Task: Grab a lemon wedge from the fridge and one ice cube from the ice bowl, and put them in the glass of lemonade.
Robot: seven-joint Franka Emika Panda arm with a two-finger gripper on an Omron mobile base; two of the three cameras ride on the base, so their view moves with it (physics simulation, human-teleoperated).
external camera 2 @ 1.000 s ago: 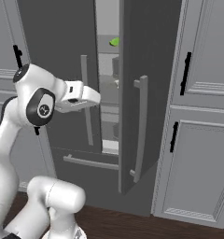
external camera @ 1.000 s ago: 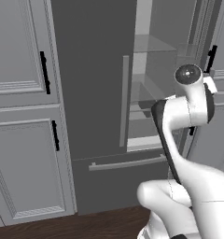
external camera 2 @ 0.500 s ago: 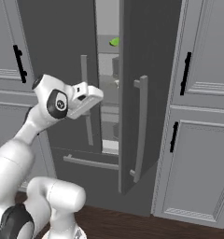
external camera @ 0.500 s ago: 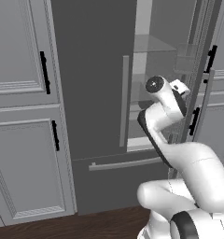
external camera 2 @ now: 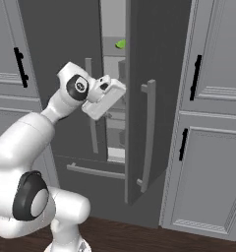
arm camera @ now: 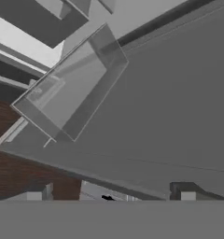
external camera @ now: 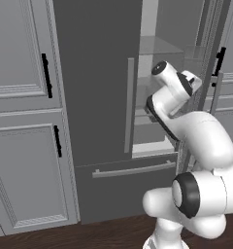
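The dark grey fridge [external camera: 94, 73] stands with its right door [external camera 2: 162, 59] swung open. Inside, on an upper shelf, lies the small yellow-green lemon wedge [external camera 2: 121, 44]. My gripper [external camera 2: 117, 91] is at the gap between the two doors, below the wedge and pointing into the fridge. In the left base view the gripper [external camera: 192, 80] is just in front of the shelves. In the hand view the gripper [arm camera: 110, 196] is open with nothing between its fingertips [arm camera: 34, 196], and it faces the door's inner side and a clear door bin [arm camera: 72, 88]. The ice cube, ice bowl and glass of lemonade are out of view.
Light grey panelled cabinets [external camera: 21, 121] with black handles stand on the fridge's left, and more cabinets [external camera 2: 208, 123] on its right. The open door's long bar handle [external camera 2: 149, 133] juts out beside the arm. A lower drawer bar [external camera: 133, 170] crosses below, above dark wood floor [external camera 2: 164, 241].
The arm has folded forward and carried the hand closer to the gap between the fridge doors. The gripper stayed open. The fridge and cabinets have not shifted.
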